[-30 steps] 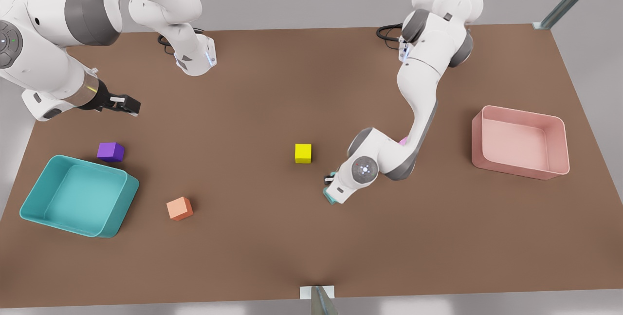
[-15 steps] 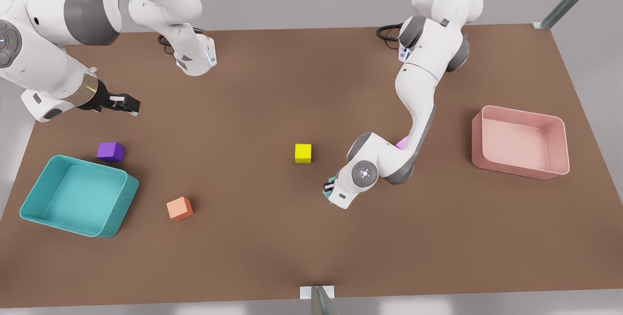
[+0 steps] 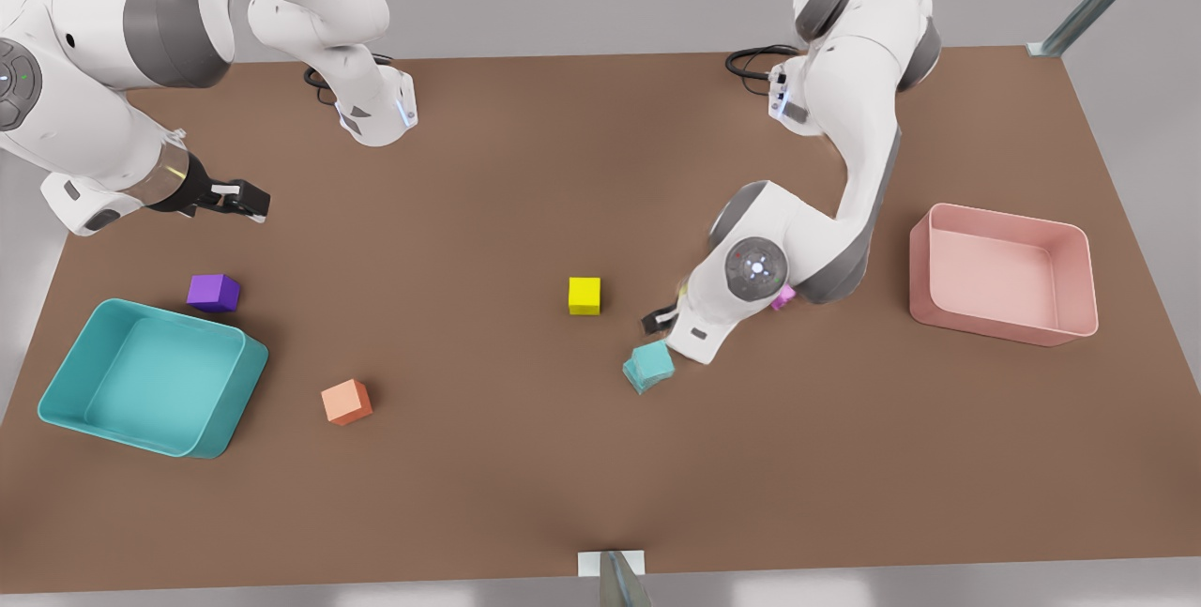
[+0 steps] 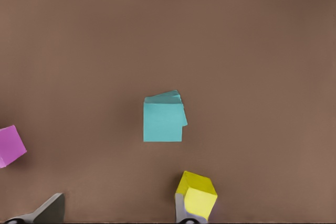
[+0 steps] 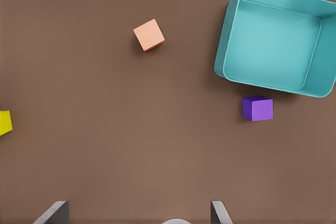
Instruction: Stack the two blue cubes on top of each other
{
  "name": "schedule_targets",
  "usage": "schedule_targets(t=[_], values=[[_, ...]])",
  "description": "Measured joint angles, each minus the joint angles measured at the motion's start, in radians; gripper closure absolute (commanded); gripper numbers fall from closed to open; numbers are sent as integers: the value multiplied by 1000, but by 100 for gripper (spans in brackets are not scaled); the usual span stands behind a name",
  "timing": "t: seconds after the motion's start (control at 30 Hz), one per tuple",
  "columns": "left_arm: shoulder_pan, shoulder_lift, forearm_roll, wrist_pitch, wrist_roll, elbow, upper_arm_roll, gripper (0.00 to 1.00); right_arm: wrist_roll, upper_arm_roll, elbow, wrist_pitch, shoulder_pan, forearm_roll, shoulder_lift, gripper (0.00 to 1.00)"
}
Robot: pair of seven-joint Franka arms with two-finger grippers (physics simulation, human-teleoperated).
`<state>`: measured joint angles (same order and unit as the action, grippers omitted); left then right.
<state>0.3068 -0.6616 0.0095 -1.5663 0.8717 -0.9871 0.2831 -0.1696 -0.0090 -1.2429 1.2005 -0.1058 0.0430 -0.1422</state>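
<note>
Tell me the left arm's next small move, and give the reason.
Probably keep lifting the left pincer clear and retreat: the two blue cubes already sit stacked, top one slightly skewed, and its fingers stand open, apart from them. The right pincer waits.

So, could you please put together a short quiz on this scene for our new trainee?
1. True or false: the two blue cubes are stacked, slightly out of line with each other.
2. The left gripper, just beside that stack, is: A open and empty; B shut on one blue cube; C shut on both.
3. Which cube lies nearest the waiting right gripper, open at the front view's left?
Key: 1 true; 2 A; 3 the purple cube.
</note>
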Motion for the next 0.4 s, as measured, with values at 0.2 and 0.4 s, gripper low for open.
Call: schedule_targets(t=[0.2,0.4], values=[[-289,328,-3,163,-144,-399,-58,0,3,0,0,0,0,0,0,0],[-280,475,-34,116,-352,-560,-154,0,6,0,0,0,0,0,0,0]])
